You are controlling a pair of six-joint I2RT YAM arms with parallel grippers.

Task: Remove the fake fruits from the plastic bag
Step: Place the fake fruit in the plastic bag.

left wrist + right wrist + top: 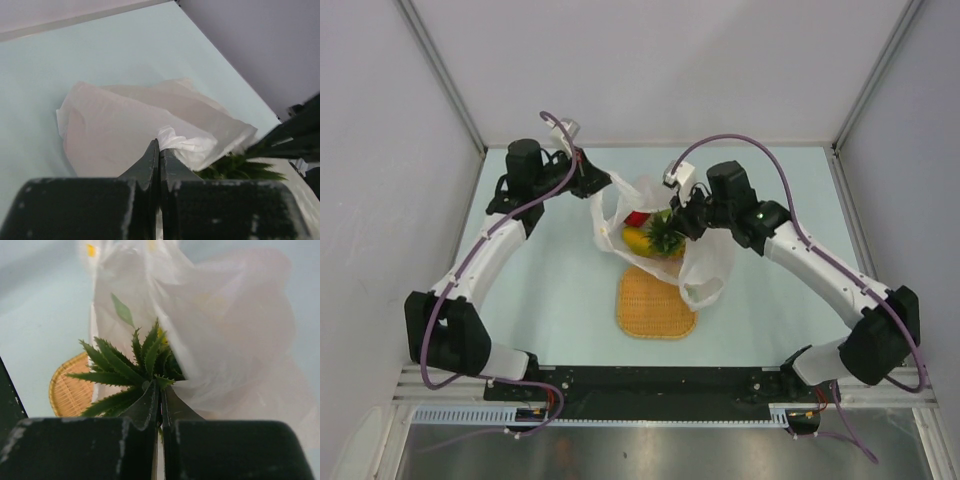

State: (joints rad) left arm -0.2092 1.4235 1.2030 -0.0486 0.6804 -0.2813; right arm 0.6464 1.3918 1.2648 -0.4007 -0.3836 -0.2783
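The translucent white plastic bag (705, 265) lies at mid-table, its mouth held open. Inside show a pineapple with its spiky green crown (665, 235), a yellow mango (638, 241) and a red piece (636, 219). My left gripper (590, 182) is shut on the bag's left edge; in the left wrist view the jaws (160, 145) pinch a bunched bit of the bag (187, 145). My right gripper (682, 222) is shut on the bag's right edge, seen in the right wrist view (160, 387), with the bag (225, 340) draped to its right.
A flat woven orange mat (655, 305) lies in front of the bag, partly under it; it also shows in the right wrist view (70, 390). White enclosure walls stand at left, right and back. The black rail (650, 380) with the arm bases runs along the near edge.
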